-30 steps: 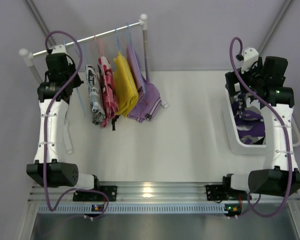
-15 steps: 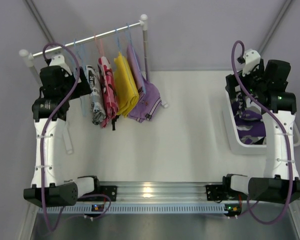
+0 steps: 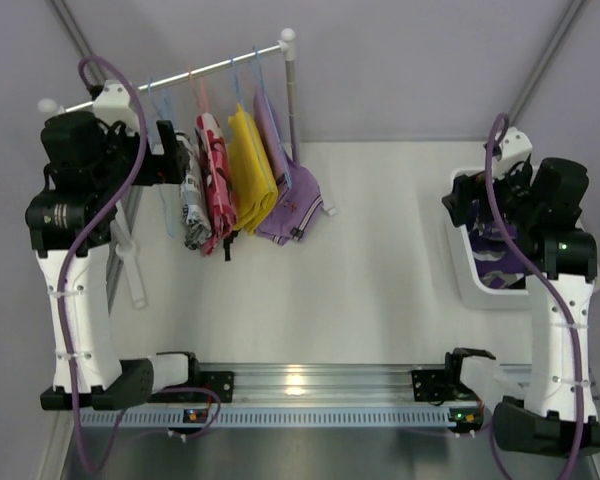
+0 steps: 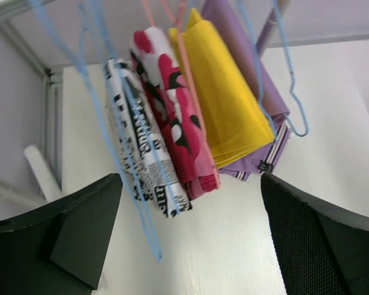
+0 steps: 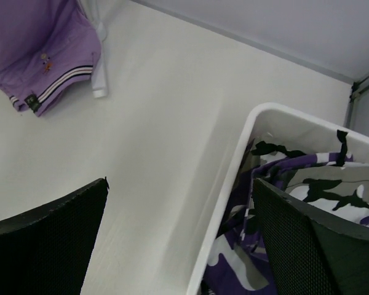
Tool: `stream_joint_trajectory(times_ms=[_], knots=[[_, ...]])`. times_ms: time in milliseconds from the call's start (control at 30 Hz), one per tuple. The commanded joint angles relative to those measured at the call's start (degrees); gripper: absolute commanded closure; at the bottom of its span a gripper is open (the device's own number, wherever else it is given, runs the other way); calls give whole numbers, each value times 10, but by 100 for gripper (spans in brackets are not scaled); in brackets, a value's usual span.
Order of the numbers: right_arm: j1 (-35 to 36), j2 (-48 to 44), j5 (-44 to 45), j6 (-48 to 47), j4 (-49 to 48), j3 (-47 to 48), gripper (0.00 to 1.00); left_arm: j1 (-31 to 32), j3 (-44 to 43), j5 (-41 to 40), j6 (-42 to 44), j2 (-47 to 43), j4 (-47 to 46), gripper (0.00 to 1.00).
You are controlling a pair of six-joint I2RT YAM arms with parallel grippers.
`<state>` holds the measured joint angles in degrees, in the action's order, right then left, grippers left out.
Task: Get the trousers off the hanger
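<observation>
The white table [image 3: 380, 260] carries a white bin [image 3: 480, 297] at its right side, near the far edge, with the trousers [image 3: 500, 262] bunched inside it. A white clothes rack [image 3: 292, 100] stands at the far left. Whether the hems of its hanging garments touch the tabletop cannot be told. An aluminium rail [image 3: 310, 380] runs along the near edge.

Light was bright, soft and even in all three views, seemingly from overhead. The white worktop [image 3: 380, 260] showed only faint shadows beneath the hanging clothes [image 3: 250, 160], and a small glare spot sat on the metal rail [image 3: 295, 379]. In both wrist views the near black fingers [image 4: 313, 246] were dark, slightly soft-edged
</observation>
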<state>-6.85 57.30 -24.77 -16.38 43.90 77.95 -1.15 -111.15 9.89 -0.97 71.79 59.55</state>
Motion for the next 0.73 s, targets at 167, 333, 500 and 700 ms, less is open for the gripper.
stream_joint_trajectory(times_ms=[167, 333, 500, 700], knots=[[8, -84, -20, 111, -64, -83, 0, 135, -64, 13, 33, 94, 18, 1], [8, -91, -26, 127, -95, -113, 0, 148, -64, -2, 32, 74, 11, 1], [9, -85, -22, 140, -131, -132, 1, 148, -18, -37, 35, 35, 2, 1], [17, -64, -17, 142, -131, -117, 1, 147, 0, -72, 36, 22, -3, 1]])
